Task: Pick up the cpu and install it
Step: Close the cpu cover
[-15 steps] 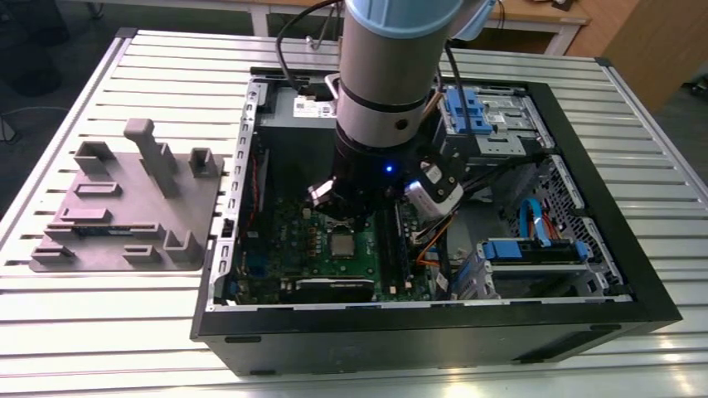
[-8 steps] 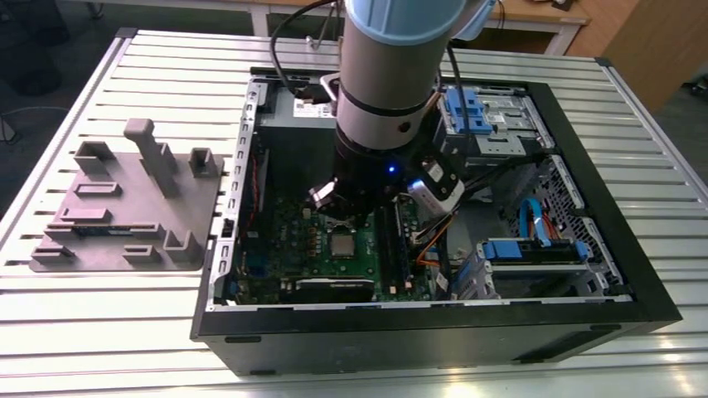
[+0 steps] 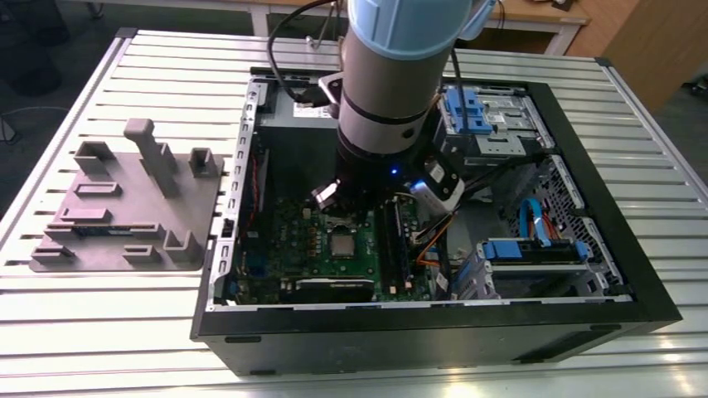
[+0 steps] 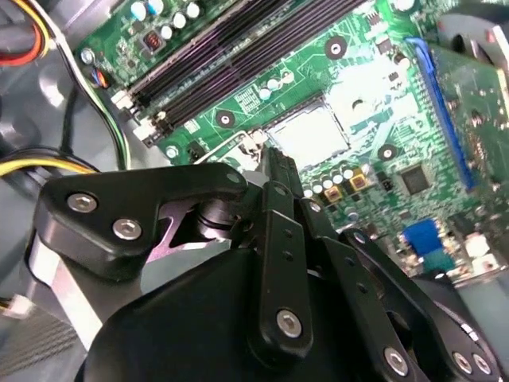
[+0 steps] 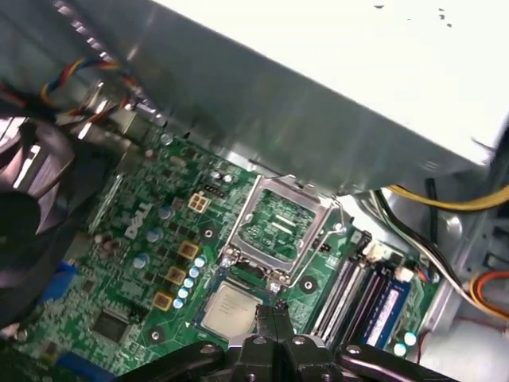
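The cpu (image 5: 229,309), a small silver square with a pale rim, lies flat in the socket on the green motherboard (image 5: 143,239), inside the open computer case (image 3: 619,274). It also shows in the second wrist view (image 4: 312,134) and the exterior view (image 3: 344,245). The socket's metal load plate (image 5: 280,221) stands flipped open beside it. My gripper (image 5: 274,309) hangs just over the cpu's edge on the memory-slot side, black fingers shut together with nothing between them. In the second wrist view the gripper (image 4: 275,163) tapers to a point at the socket's edge. The arm covers most of the gripper (image 3: 338,217) in the exterior view.
A big grey metal box (image 5: 334,87) overhangs the socket closely. Memory slots (image 4: 215,56), yellow and orange cables (image 5: 469,199), a fan (image 5: 32,183) and blue-tabbed drive bays (image 3: 476,112) crowd the case. A grey fixture tray (image 3: 122,207) lies on the slatted table at the exterior view's left.
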### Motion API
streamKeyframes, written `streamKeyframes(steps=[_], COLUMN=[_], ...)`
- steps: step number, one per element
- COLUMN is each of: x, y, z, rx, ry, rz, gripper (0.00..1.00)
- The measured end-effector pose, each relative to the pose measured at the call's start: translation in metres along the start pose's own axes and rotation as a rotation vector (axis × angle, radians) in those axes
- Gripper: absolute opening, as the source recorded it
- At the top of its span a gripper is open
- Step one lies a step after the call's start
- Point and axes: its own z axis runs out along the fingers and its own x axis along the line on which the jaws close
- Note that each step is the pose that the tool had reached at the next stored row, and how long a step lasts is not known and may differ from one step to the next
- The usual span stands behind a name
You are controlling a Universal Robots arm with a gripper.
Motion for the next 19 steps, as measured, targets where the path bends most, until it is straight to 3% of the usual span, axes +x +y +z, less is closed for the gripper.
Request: streamKeyframes(steps=[5,15,19], x=[0.0000,-0.0158,-0.0158], y=[-0.0003,-0.0002,-0.0003], z=[0.0029,0.0082,0.0100], rx=[-0.0018,-0.0030,-0.0073], ry=[0.0071,0.0070,0.0111], rz=[-0.085,-0.094,-0.161], gripper=[0.10,0.10,0.10])
